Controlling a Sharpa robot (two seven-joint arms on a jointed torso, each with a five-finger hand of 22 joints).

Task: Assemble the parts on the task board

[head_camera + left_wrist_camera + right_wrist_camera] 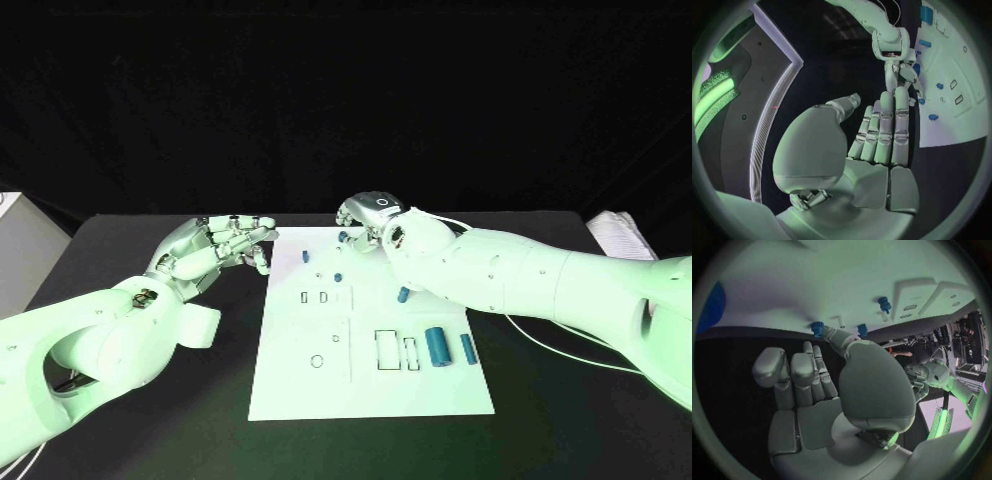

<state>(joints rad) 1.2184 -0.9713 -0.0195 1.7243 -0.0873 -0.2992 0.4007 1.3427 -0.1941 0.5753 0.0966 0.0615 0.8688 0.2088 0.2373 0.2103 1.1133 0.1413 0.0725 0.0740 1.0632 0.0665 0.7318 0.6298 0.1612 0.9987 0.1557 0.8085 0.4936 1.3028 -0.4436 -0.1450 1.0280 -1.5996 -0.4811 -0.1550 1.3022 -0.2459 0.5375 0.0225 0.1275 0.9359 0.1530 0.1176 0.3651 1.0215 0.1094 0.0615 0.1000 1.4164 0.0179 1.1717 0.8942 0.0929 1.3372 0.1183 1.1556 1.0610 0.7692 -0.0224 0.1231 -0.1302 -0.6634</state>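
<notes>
White flat task board [296,385] lies mid-surface, carrying small blue plastic parts [436,347]. Right hand [369,218] is down at the board's far edge, fingers apart, holding nothing; left hand [224,243] likewise empty beside the board. Step in hand: releasing a small blue peg. Next: move away from the small blue peg [817,328] nearest the fingertips.

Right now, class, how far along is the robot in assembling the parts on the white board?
Early to midway, judging by the layout. A few small blue parts seem to stand in the task board at its far end. The right hand is at that far edge, fingertips by a part, grip unclear. The left hand holds nothing. Left: two blue cylinders lying loose, and outlined slots unfilled.
</notes>
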